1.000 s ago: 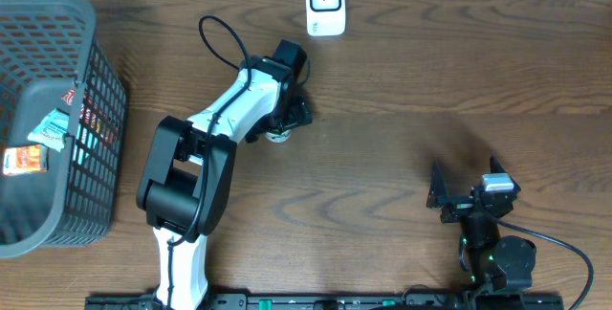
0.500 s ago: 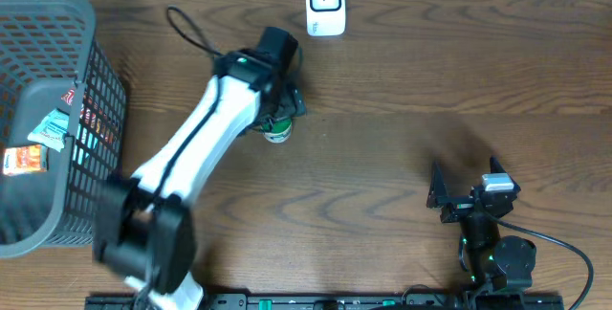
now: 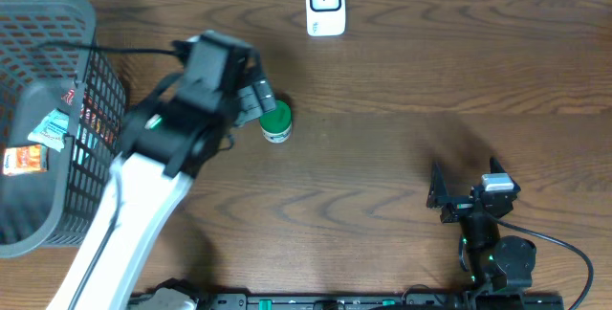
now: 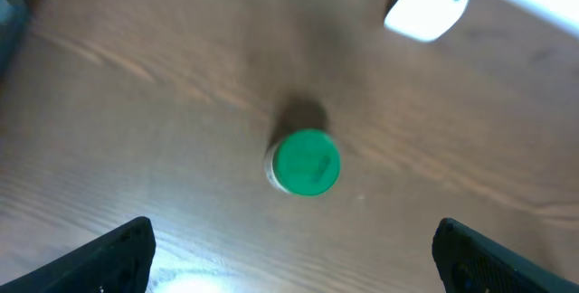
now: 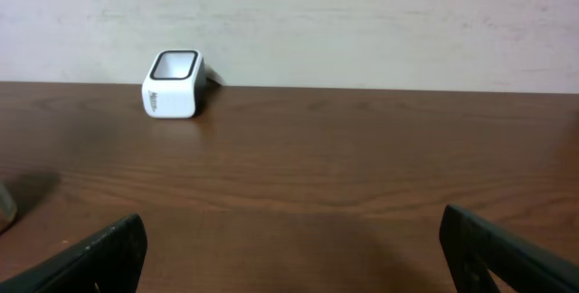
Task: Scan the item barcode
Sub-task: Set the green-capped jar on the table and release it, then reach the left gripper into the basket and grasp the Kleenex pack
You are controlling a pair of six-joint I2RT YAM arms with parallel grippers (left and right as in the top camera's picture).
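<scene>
- Black fingers (image 4: 118,257) of the left hand (image 4: 303,261) sit at the bottom corners of the wrist view. They are spread wide with nothing between them, so we're holding nothing.
- Just ahead of that hand, and clear of it, the bottle (image 4: 306,162) stands upright on the worktop (image 3: 382,157) with its green cap up. From overhead it is just beside the hand's tip, on the right.
- What changed: a second ago the left hand sat over the bottle and hid most of it. Now the arm has swung back toward the basket (image 3: 96,80), and the bottle is fully in view in about the same spot.
- The scanner (image 3: 325,4) stands at the far edge, well apart from the bottle, with nothing in front of it.
- Our read: the item is free-standing, not presented. We can't see a barcode in any view, so we can't tell which way it faces.
- We also can't tell whether the scan is done or the hand is backing off to re-approach. If it's not done, we need a fresh grasp and a carry to the scanner.
- The right hand (image 5: 289,270) is parked at the near right, spread and empty, same as a second ago.
- The basket at the left holds a few packets (image 3: 48,130).
</scene>
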